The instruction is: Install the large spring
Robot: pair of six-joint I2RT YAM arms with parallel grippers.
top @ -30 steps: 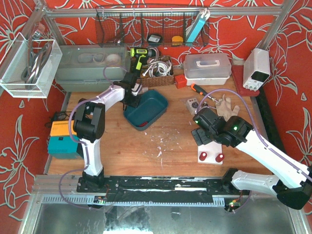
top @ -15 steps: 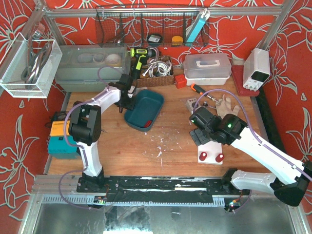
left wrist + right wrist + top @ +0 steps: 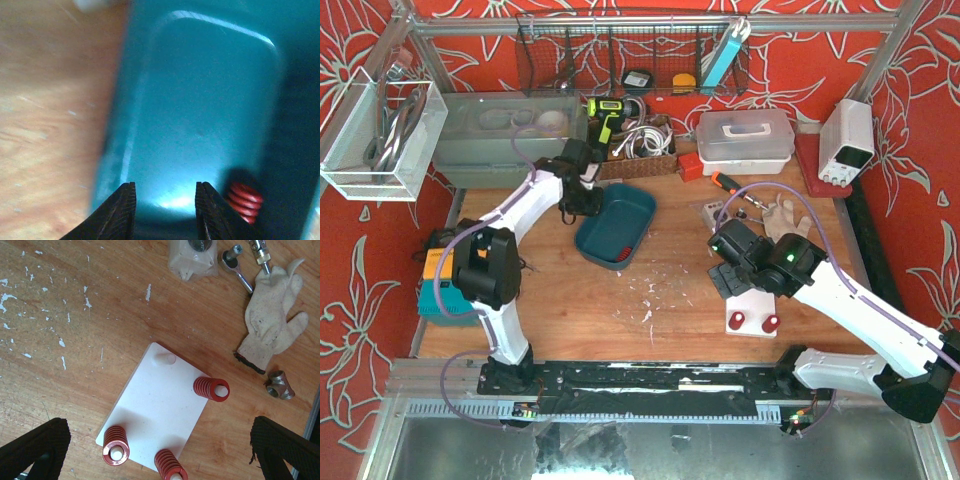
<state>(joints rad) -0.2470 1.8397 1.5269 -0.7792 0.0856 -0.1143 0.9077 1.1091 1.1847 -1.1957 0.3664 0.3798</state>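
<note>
A loose red spring [image 3: 243, 201] lies in a corner of the teal tray [image 3: 616, 225], just right of my left gripper's right finger. My left gripper [image 3: 165, 202] hangs over the tray's [image 3: 200, 100] near wall, jaws apart with nothing between them. From above, the left gripper [image 3: 582, 196] sits at the tray's back-left rim. The white plate [image 3: 160, 400] carries three red springs on pegs [image 3: 212, 389] [image 3: 115, 445] [image 3: 170, 465] and one bare peg [image 3: 165, 358]. My right gripper [image 3: 159, 442] stands wide open above the plate [image 3: 752, 305].
A white glove [image 3: 275, 315], a ratchet [image 3: 240, 265] and a metal fitting [image 3: 280, 385] lie beyond the plate. A clear lidded box [image 3: 744, 138], a power supply [image 3: 847, 138], a drill [image 3: 605, 115] and a grey bin [image 3: 505, 135] line the back. An orange-and-teal device [image 3: 445, 285] sits at the left.
The left gripper has opened and drawn back toward the tray's back-left rim, the arm swinging left. The tray has turned slightly. The right arm has barely moved.
</note>
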